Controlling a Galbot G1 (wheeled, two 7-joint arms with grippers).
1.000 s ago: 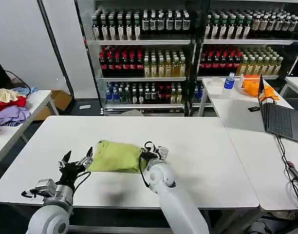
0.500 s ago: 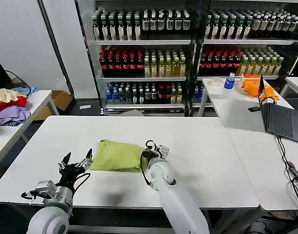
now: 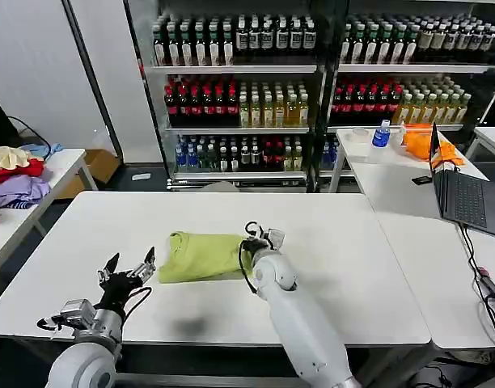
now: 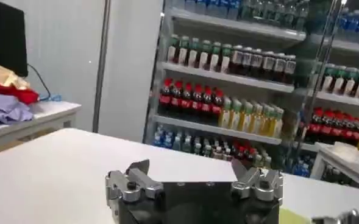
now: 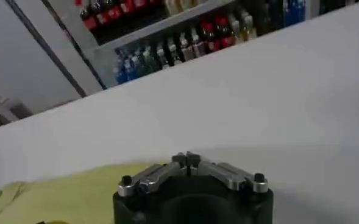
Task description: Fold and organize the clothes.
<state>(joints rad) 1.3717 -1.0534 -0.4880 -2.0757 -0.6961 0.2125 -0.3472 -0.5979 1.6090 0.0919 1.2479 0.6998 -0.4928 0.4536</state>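
Currently my left end effector [image 3: 126, 275] hangs spread wide well above the white tabletop [image 3: 328, 267], near its front edge and a little apart from the shirt's left side. The folded lime T-shirt [image 3: 200, 256] lies flat mid-tabletop, between both arms. My right end effector [image 3: 258, 240] sits at the shirt's right edge, fingertips [image 5: 188, 160] pinched together; can't tell if fabric is caught between them.
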